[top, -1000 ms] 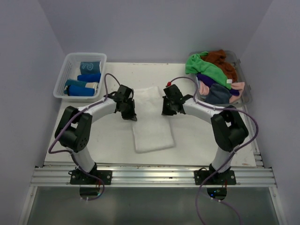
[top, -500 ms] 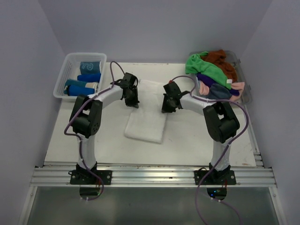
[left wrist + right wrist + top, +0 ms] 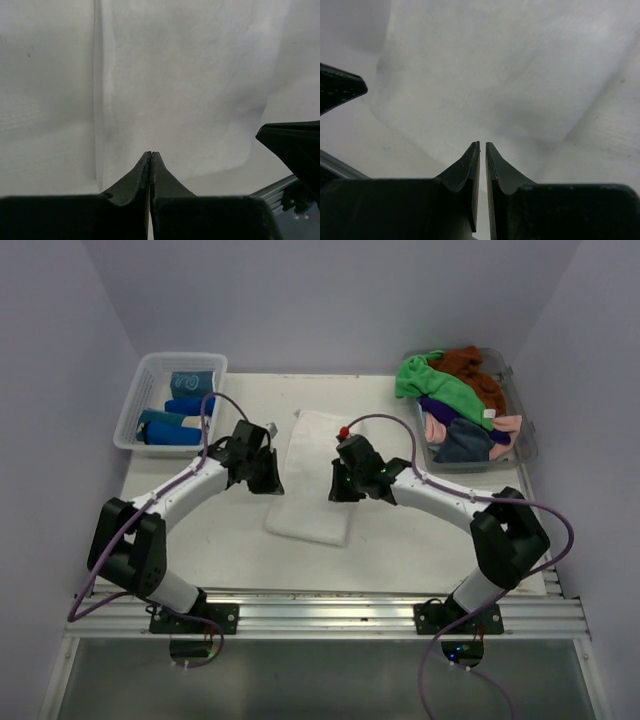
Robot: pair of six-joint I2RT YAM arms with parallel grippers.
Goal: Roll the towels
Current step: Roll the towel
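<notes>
The folded white towel (image 3: 312,505) lies flat at the centre of the desk (image 3: 220,530), its length running roughly 12 to 6. The left pincer (image 3: 270,483), closed on nothing, is at its 9 o'clock edge. The right pincer (image 3: 338,490), jaws a sliver apart and empty, is at its 3 o'clock edge.

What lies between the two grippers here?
The white towel, lying flat, spans the stretch between the left gripper and the right gripper. The top view shows it best.
</notes>
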